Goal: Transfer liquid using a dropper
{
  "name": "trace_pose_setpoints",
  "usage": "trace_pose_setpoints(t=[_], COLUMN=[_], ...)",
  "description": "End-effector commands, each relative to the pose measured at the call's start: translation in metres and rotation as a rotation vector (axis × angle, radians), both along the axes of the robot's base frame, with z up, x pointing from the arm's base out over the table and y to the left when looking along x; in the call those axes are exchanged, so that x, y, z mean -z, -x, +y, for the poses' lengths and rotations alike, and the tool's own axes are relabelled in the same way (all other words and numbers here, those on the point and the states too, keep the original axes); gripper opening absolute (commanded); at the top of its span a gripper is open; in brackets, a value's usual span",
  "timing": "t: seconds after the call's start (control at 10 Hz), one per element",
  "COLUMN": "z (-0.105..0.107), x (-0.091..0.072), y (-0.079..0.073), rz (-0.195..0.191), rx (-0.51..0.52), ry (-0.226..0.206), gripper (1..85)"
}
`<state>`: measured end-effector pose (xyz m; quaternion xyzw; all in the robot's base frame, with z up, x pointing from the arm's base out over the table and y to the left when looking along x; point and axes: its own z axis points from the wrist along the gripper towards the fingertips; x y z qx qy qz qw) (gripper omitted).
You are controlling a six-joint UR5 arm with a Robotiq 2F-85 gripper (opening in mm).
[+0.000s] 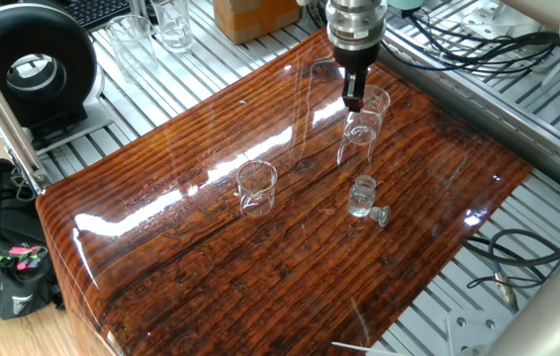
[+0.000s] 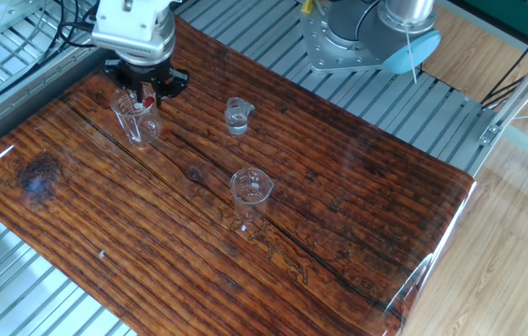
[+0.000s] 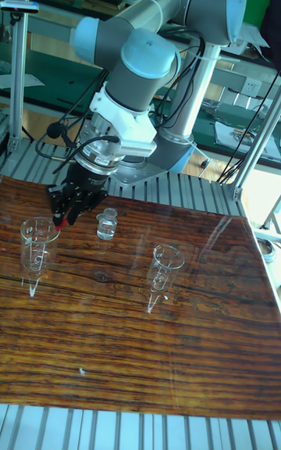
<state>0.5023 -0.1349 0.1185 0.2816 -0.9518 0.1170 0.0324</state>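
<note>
My gripper [image 1: 352,96] [image 2: 145,91] [image 3: 62,214] hangs at the far end of the wooden table, shut on the red bulb of the dropper [image 1: 352,103] [image 2: 148,97] [image 3: 58,223]. The dropper's clear tube points down into a tall cylindrical glass vessel [image 1: 358,136] [image 2: 131,118] [image 3: 36,241] directly below; the tube is hard to make out against the glass. A small clear bottle [image 1: 361,197] [image 2: 237,115] [image 3: 106,224] stands open close by, its stopper [image 1: 381,215] lying beside it. I can make out clear liquid in the small bottle.
A second cylindrical glass [image 1: 256,187] [image 2: 251,191] [image 3: 163,269] stands mid-table. Off the wooden table [image 1: 211,287], more glassware [image 1: 173,25] and a black round device [image 1: 31,69] sit on the metal bench. Cables [image 1: 478,44] run behind the arm.
</note>
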Motion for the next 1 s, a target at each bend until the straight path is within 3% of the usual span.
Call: trace_pose_setpoints(t=[0.0, 0.3, 0.5, 0.9], z=[0.012, 0.009, 0.001, -0.001], x=[0.002, 0.007, 0.004, 0.005], y=[-0.003, -0.003, -0.002, -0.004], rz=[-0.035, -0.058, -0.057, -0.067], rx=[0.018, 0.039, 0.036, 0.047], ry=[-0.006, 0.065, 0.090, 0.082], gripper=[33.7, 33.3, 33.0, 32.0])
